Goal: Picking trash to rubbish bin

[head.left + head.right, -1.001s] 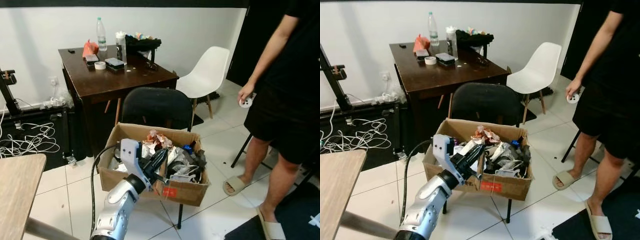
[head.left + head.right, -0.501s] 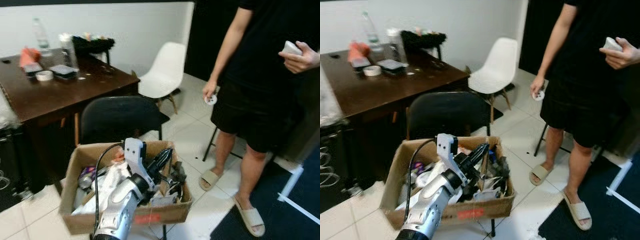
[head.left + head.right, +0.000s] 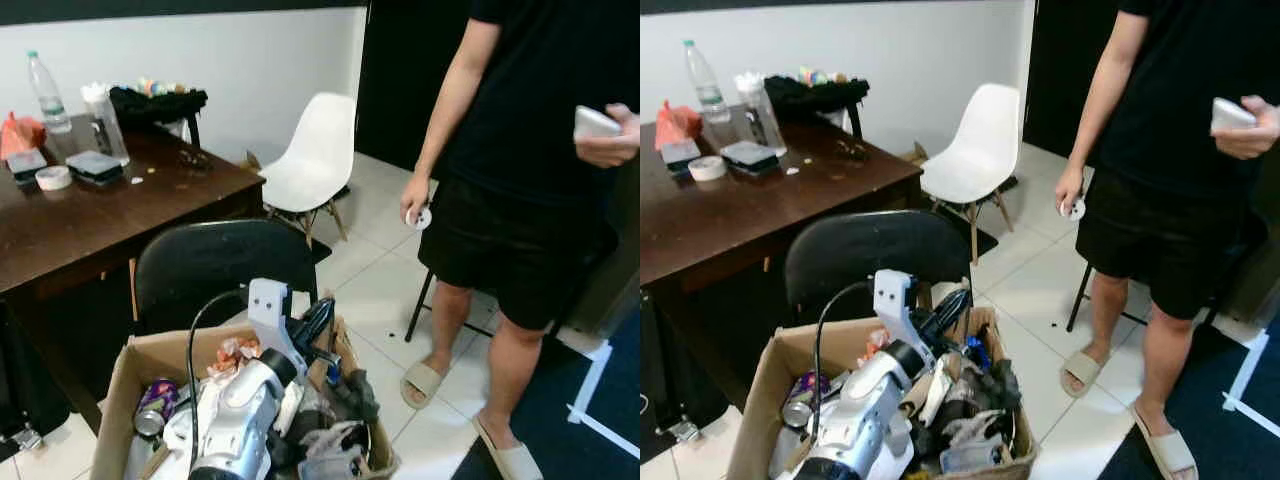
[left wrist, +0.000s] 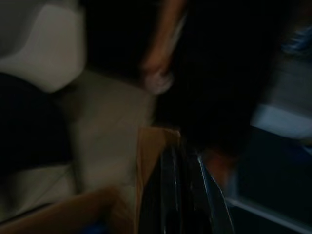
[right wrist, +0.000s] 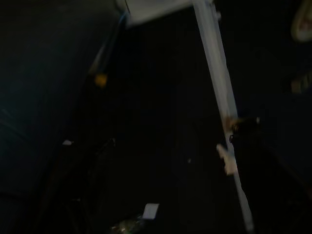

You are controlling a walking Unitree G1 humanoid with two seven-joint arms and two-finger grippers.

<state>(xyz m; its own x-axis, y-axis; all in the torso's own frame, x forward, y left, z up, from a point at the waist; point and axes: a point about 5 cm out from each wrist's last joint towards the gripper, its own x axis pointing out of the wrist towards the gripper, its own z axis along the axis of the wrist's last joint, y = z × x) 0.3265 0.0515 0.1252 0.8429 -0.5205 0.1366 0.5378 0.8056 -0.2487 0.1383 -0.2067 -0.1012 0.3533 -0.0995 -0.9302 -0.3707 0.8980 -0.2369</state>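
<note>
item: cardboard box serving as rubbish bin, set on black chair, already heaped with trash: drink can, crumpled paper, dark wrappers.
item: left gripper, raised over the box's far rim, long black fingers drawn together, nothing visibly between them.
item: right gripper, wrist view too dark; fingers' state cannot be told.
item: brown table with bottle and tape roll; white chair; a person standing just beside the box.
status: judged well along; much trash binned, no loose trash seen on the floor nearby; further pieces, if any, lie elsewhere.
</note>
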